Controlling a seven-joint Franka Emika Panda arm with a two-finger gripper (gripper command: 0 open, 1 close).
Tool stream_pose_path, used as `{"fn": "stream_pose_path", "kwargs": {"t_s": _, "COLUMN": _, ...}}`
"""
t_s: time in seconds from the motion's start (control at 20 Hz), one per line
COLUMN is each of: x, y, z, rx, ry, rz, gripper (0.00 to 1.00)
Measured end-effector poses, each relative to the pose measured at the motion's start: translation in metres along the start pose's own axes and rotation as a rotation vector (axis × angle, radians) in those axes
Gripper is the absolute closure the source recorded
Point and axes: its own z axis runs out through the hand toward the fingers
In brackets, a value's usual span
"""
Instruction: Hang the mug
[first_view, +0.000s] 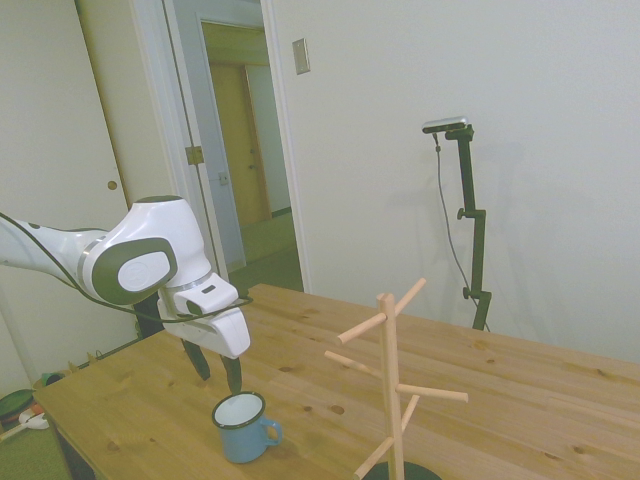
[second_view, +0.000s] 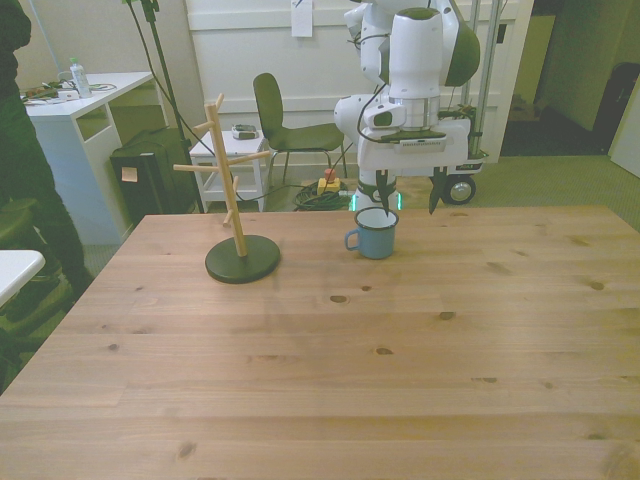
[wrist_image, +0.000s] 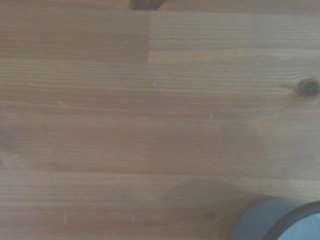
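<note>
Tool (second_view: 405, 202) open, fingers spread wide, one finger just above mug (second_view: 375, 235) rim, the other clear of it; mug upright on tabletop (second_view: 400, 340), handle facing mug tree (second_view: 238, 180), which stands near.

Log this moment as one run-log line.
stage: pre-grasp | gripper: open, above mug rim | mug: upright on table, not held | mug tree: empty, at front view's left of mug
</note>
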Motion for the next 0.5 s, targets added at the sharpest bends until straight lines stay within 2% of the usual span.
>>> {"fn": "stream_pose_path", "kwargs": {"t_s": 0.2, "x": -0.003, "y": -0.002, "z": 0.006, "rx": 0.009, "ry": -0.005, "rz": -0.002, "gripper": 0.0}}
{"fn": "stream_pose_path", "kwargs": {"t_s": 0.5, "x": -0.008, "y": -0.015, "z": 0.038, "rx": 0.004, "ry": -0.03, "rz": -0.02, "gripper": 0.0}}
